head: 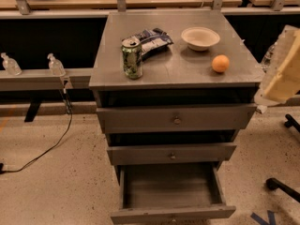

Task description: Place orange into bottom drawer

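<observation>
The orange (220, 63) sits on the grey cabinet top (173, 71), near its right front corner, just in front of the white bowl (200, 38). The bottom drawer (171, 191) is pulled out and its tray looks empty; its front panel is at the lower edge of the view. The two upper drawers are only slightly out. My gripper (282, 69) shows as a pale cream shape at the right edge, right of the orange, apart from it and off the cabinet's side.
A green can (132, 57) stands at the front left of the top, with a dark snack bag (152, 41) behind it. A black cable (51, 144) runs over the floor at left. Chair legs (281, 186) are at the right. Two bottles (55, 65) stand on a left ledge.
</observation>
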You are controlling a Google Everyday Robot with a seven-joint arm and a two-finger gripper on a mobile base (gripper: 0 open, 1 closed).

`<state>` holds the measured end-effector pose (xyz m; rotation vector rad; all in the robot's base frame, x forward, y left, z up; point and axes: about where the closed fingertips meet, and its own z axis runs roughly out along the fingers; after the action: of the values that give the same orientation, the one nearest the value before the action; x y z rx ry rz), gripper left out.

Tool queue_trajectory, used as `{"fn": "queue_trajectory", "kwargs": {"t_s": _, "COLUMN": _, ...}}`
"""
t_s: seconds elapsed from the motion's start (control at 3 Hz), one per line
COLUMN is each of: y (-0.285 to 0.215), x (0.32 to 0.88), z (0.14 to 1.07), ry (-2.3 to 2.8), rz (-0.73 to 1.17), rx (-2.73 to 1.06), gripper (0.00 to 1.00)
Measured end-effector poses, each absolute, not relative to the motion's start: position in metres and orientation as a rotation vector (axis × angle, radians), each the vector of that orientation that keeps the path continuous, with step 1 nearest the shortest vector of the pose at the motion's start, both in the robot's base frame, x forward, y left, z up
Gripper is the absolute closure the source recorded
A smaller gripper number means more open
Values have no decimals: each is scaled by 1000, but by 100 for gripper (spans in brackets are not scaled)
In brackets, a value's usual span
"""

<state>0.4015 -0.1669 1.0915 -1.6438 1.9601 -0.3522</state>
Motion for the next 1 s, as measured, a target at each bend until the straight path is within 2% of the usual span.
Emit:
{"fn": "queue_trajectory", "kwargs": {"t_s": 0.33, "y": -168, "x": 403, "z": 1092, "ry": 1956, "rz": -351, "rx": -1637, "gripper": 0}}
{"fn": "queue_trajectory", "kwargs": {"t_s": 0.67, "y": -178, "x": 434, "z": 1103, "ry": 1900, "rz": -333, "rx": -1544, "gripper": 0}}
{"fn": "queue_trajectory", "kwargs": {"t_s": 1.0, "y": -234, "x": 499, "z": 1075, "ry": 1883, "rz": -190, "rx": -1288, "gripper": 0}}
